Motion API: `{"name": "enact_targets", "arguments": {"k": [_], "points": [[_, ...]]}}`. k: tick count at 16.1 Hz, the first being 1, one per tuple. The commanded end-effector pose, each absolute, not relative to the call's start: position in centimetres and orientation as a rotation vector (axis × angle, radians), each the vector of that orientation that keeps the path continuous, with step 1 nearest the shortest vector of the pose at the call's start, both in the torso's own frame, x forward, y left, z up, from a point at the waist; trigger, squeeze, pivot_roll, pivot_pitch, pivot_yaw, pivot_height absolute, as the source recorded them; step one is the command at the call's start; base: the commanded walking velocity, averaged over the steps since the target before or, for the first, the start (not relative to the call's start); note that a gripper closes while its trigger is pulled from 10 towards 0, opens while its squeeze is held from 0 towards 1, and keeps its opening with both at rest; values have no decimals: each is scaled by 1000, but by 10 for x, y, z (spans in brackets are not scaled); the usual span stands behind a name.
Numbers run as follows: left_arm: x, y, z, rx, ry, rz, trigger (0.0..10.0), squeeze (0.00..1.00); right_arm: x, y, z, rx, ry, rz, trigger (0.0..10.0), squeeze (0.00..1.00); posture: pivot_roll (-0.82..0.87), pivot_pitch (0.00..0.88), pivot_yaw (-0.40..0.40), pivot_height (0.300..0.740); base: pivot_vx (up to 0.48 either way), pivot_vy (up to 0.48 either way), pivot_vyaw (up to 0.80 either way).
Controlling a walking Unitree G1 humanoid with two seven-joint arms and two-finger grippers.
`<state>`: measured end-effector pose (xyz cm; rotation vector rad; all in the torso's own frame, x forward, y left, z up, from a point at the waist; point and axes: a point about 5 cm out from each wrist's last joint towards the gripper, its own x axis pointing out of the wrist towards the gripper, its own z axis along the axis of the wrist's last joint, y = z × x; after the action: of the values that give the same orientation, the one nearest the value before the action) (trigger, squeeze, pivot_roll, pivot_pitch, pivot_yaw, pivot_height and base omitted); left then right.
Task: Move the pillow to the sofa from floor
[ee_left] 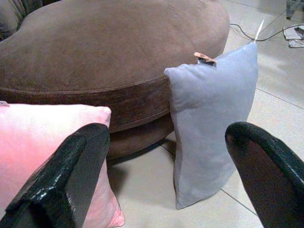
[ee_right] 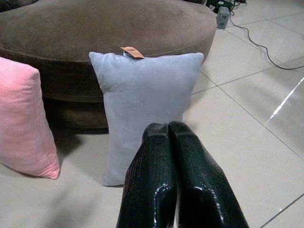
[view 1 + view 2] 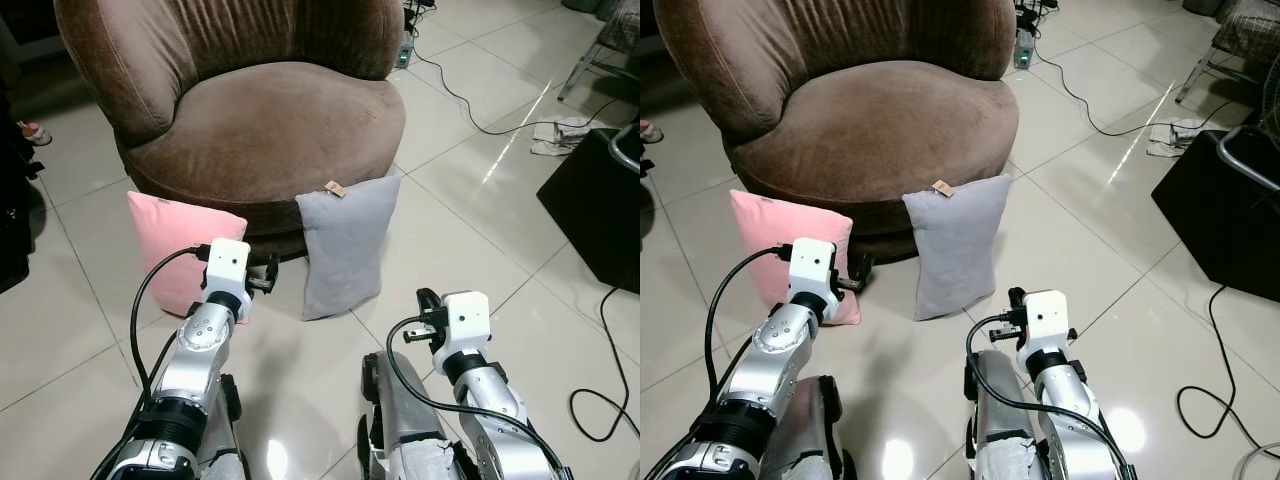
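I see a grey pillow standing upright on the tiled floor, leaning against the front of the brown sofa. A pink pillow leans against the sofa too, just beside the grey one. My left hand is raised in front of the sofa, fingers spread wide, holding nothing, the gap facing both pillows. My right hand hangs lower, before the grey pillow, fingers pressed together and empty.

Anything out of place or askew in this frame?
Yes: the pink pillow and grey pillow stand on edge on the floor, leaning against the brown sofa base. The seat is bare.
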<state>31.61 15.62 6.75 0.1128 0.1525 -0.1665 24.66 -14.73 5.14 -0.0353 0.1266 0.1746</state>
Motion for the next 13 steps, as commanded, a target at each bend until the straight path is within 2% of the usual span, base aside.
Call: {"name": "enact_targets", "arguments": {"k": [1,7,11,13], "points": [[316,154,63,128,175,-178,10000,0,243,-150,51,-45,136,167,10000,0,-120,178,-54,569,0,0,0],[321,162,64,157,199,-179,10000,0,242,-149,50,-42,140,167,10000,0,-123,166,-43,569,0,0,0],[323,158,66,167,192,-205,10000,0,244,-147,51,-39,139,169,10000,0,-121,154,-39,569,0,0,0],[324,157,67,147,192,-220,10000,0,244,-147,51,-40,137,171,10000,0,-122,155,-38,569,399,0,0]]}}
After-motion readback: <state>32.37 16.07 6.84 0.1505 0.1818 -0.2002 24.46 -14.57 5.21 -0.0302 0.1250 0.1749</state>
